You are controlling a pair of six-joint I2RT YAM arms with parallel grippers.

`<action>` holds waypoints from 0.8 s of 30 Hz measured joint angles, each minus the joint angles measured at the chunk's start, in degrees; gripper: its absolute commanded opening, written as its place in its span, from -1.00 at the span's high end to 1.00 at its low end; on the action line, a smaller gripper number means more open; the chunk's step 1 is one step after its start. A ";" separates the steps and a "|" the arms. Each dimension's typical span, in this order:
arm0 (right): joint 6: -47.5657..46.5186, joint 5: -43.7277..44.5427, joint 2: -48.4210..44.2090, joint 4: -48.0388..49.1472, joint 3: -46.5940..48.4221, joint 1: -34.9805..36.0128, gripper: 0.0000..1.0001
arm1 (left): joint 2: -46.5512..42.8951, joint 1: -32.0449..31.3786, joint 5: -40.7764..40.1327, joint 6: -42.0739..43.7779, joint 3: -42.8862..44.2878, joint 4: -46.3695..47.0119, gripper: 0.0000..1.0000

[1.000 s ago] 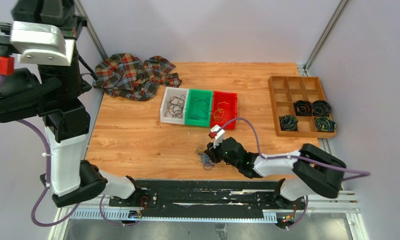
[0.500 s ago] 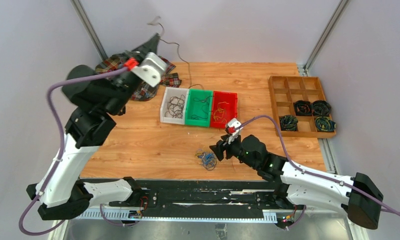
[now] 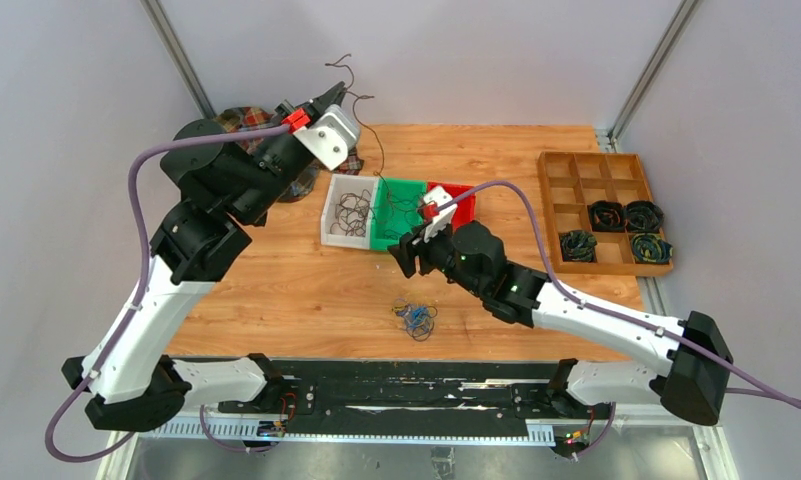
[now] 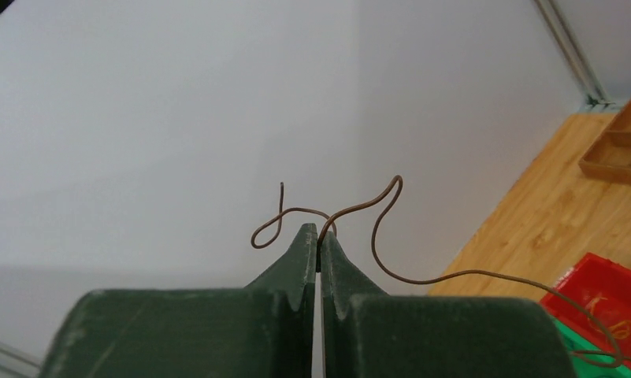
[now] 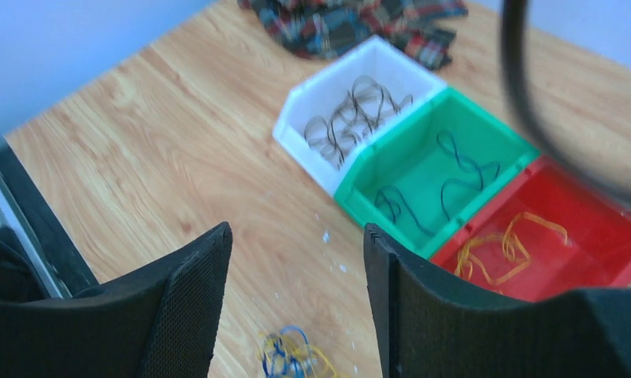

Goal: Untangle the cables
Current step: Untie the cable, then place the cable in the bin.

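Over the last second the left arm has swung down from upright at the table's [image 3: 276,270] left edge and reached toward 4 o'clock, while the right hand [image 3: 404,255] has let go and drawn back from the cable clump [image 3: 414,318] toward the bins. The left hand [image 4: 318,236] is now raised above the table's far side, its fingers pressed together on a thin dark wire [image 3: 382,150]. The wire curls above the fingertips, and its free tail trails down toward 5 o'clock, to about the green bin [image 3: 394,245]. The right hand's fingers [image 5: 186,299] stand well apart with nothing between them. The step in hand looks like dropping the pulled-out wire into a bin. It seems closest in colour to the dark loops in the white bin [image 3: 341,240], so the tail should be carried across and lowered inside those walls before release, so it cannot catch on a rim or drag other loops out. The clump lies on the bare wood near the front edge. It sits at 6 o'clock from the right hand, below it and not touching, and well apart from the left hand.
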 measured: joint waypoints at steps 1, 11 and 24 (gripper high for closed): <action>0.04 0.07 0.37 -0.37 -0.81 0.00 -0.26 | 0.24 0.00 -0.72 0.46 0.00 0.83 0.99; 1.99 4.92 -0.70 -7.10 -13.97 -0.02 -0.33 | 7.21 3.89 -14.51 8.98 3.69 23.54 0.99; 5.25 9.05 -12.55 -8.76 -23.50 -0.02 -0.33 | 6.23 6.49 -16.15 8.59 8.81 29.57 0.99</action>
